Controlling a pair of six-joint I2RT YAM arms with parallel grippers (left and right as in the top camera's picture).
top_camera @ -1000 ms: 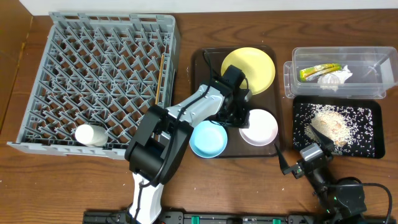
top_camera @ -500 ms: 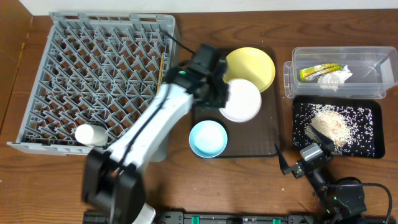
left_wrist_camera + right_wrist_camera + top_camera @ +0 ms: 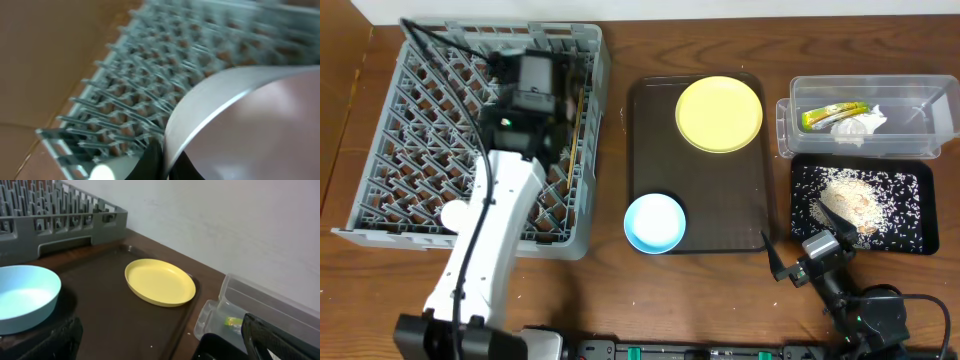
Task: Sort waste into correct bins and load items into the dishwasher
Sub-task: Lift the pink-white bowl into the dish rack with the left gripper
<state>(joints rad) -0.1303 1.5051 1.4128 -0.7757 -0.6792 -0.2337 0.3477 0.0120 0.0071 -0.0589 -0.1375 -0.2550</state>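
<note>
Left hand: clamped on the rim of the white bowl; the left wrist view shows the dark fingers pinching the edge at the bottom of the frame.
White bowl: held on edge above the dish rack. It fills the right half of the blurred left wrist view; the overhead view does not show it, since the arm covers that spot.
Left arm: from overhead it stretches from the near edge of the counter across the rack to its far middle.
Right hand: fingers spread wide apart and holding nothing, low over the near right of the counter, just near of the black tray.
White cup: lies on its side in the rack's near left part; the left wrist view catches only a pale blur of it.
Chopsticks: in the rack along its right wall, seen only from overhead.
Yellow plate: flat on the far part of the brown serving tray.
Light blue bowl: upright at the serving tray's near left corner; the right wrist view shows its inside bare.
Clear tub: far right, holding the snack wrapper and, touching it, the tissue.
Rice scraps: heaped and scattered in the black tray, just near of the tub.
</note>
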